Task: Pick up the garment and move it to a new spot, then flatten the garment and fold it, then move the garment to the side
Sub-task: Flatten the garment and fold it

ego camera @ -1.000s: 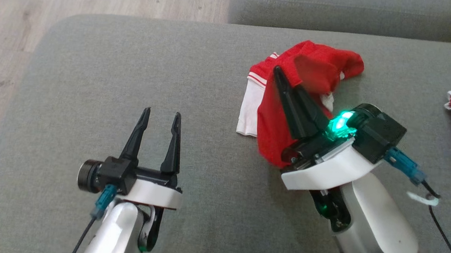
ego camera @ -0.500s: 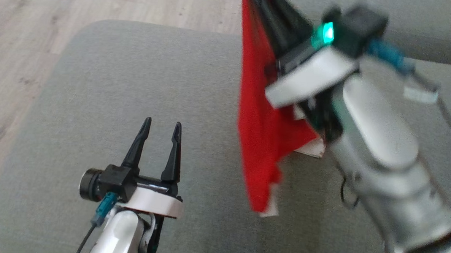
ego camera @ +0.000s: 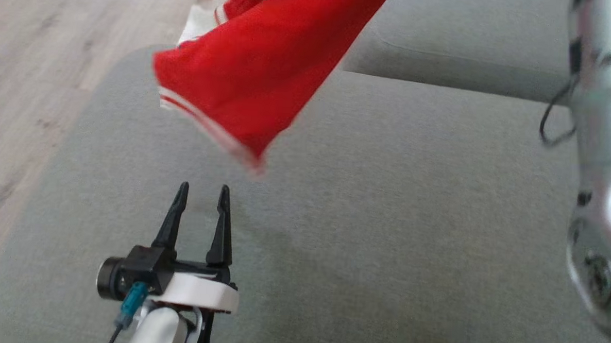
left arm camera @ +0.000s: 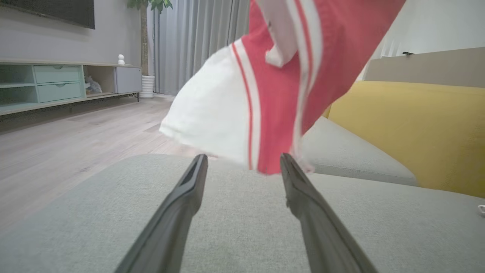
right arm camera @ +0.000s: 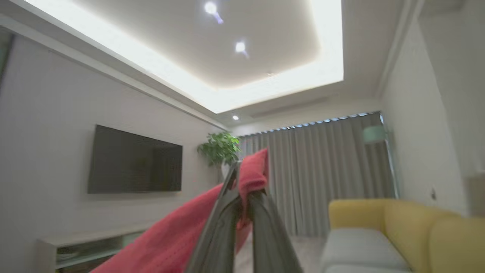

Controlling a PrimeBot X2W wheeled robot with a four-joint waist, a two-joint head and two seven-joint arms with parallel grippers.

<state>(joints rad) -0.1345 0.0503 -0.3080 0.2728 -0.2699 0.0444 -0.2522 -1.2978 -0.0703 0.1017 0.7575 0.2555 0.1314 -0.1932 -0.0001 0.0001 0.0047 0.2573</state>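
Observation:
The garment is red with white panels and stripes. It hangs in the air above the grey cushion, its lower corner swinging left and blurred. In the right wrist view my right gripper points up toward the ceiling, shut on a fold of the garment. My right arm's pale forearm rises along the head view's right edge. My left gripper is open and empty, low over the cushion's near left part. In the left wrist view the garment dangles just beyond its fingertips.
Wood floor lies past the cushion's left edge. A second grey cushion adjoins at the back. A yellow sofa section stands to the right in the left wrist view, and a TV cabinet lines the far wall.
My right arm has lifted the garment off the cushion, high and to the left, so it now hangs in the air. The head camera has tilted. My left gripper stays open.

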